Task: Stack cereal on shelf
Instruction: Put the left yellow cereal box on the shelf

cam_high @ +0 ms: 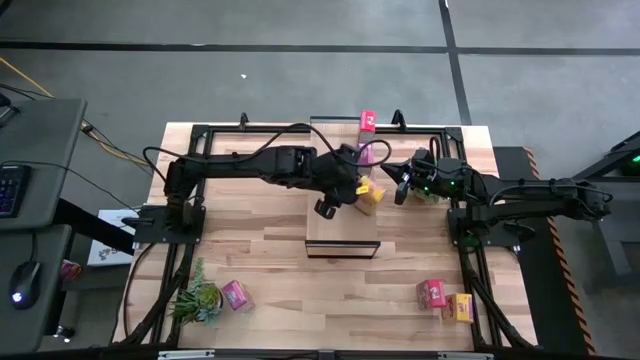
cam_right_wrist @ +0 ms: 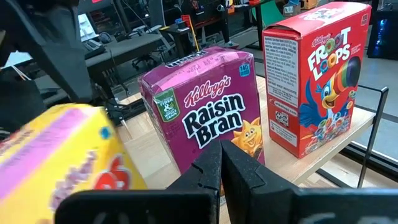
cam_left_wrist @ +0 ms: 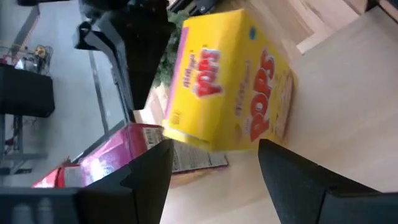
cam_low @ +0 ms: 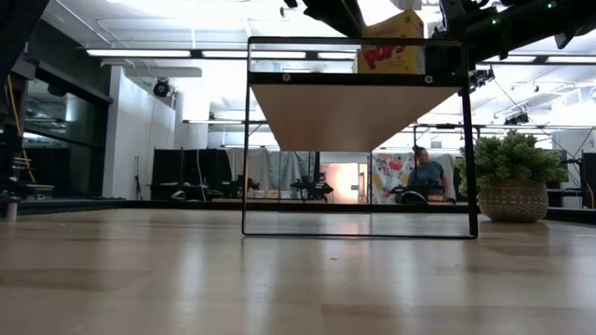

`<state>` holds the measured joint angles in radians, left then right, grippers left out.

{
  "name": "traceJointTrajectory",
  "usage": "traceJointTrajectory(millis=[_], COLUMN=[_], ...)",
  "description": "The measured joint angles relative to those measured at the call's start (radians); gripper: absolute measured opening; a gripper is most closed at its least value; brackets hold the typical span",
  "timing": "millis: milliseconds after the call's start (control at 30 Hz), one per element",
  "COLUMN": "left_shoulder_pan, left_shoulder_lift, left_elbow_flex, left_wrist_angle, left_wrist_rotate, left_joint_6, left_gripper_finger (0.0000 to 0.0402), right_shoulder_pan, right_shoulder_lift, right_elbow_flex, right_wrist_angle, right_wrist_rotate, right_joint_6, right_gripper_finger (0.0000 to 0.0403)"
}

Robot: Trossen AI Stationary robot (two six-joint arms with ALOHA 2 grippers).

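Yellow Pops box [cam_high: 369,194] sits tilted on the shelf [cam_high: 330,235], and your left gripper [cam_high: 341,194] is right at it, fingers spread and holding nothing. Behind it at twelve o'clock, the magenta Raisin Bran box [cam_right_wrist: 205,118] and red Froot Loops box [cam_right_wrist: 314,74] are already up. Your right gripper [cam_high: 403,183] waits at three o'clock, fingers pressed together. By my count you're halfway: the pink box [cam_high: 236,294], red box [cam_high: 431,292] and yellow box [cam_high: 459,306] remain on the table [cam_high: 270,230].
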<state>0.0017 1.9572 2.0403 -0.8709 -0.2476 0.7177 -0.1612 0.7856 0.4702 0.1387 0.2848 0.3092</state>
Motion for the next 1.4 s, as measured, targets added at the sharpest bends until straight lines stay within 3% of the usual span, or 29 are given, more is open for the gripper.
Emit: traceJointTrajectory(millis=[200, 467, 600, 700, 800, 900, 1000, 1100, 1200, 1267, 1400], left_shoulder_pan=[0.000, 0.000, 0.014, 0.039, 0.054, 0.042, 0.024, 0.009, -0.006, -0.014, -0.017], left_shoulder_lift=[-0.010, -0.066, -0.127, -0.180, -0.246, -0.325, -0.407, -0.447, -0.437, -0.417, -0.379], left_elbow_flex=[0.000, 0.000, 0.000, -0.017, -0.109, -0.288, -0.536, -0.790, -0.957, -1.004, -1.011], left_wrist_angle=[0.001, -0.034, -0.098, -0.142, -0.106, 0.032, 0.294, 0.633, 0.920, 1.066, 1.154], left_wrist_rotate=[-0.004, -0.082, -0.082, -0.028, 0.049, 0.108, 0.192, 0.237, 0.237, 0.237, 0.237], left_joint_6=[0.004, 0.003, -0.104, -0.233, -0.318, -0.349, -0.372, -0.407, -0.446, -0.475, -0.520], left_gripper_finger=[0.0228, 0.0227, 0.0224, 0.0200, 0.0148, 0.0072, 0.0012, 0.0012, 0.0002, 0.0002, 0.0001], right_shoulder_pan=[0.000, 0.000, 0.000, 0.000, 0.000, 0.000, 0.014, 0.049, 0.088, 0.113, 0.153], right_shoulder_lift=[0.000, 0.000, -0.001, -0.012, -0.036, -0.073, -0.102, -0.106, -0.097, -0.091, -0.055], right_elbow_flex=[0.000, 0.000, 0.000, 0.000, -0.001, -0.001, -0.001, -0.001, 0.000, 0.000, 0.000], right_wrist_angle=[0.000, 0.000, -0.015, -0.052, -0.102, -0.165, -0.218, -0.229, -0.215, -0.205, -0.157], right_wrist_rotate=[0.000, 0.000, 0.000, 0.000, 0.003, 0.004, 0.010, 0.006, -0.008, -0.014, -0.021], right_joint_6=[0.000, 0.000, -0.003, -0.003, 0.008, 0.032, 0.058, 0.066, 0.069, 0.076, 0.079], right_gripper_finger=[0.0000, 0.0000, 0.0000, 0.0000, 0.0000, 0.0000, 0.0000, 0.0000, 0.0000, 0.0000, 0.0000])
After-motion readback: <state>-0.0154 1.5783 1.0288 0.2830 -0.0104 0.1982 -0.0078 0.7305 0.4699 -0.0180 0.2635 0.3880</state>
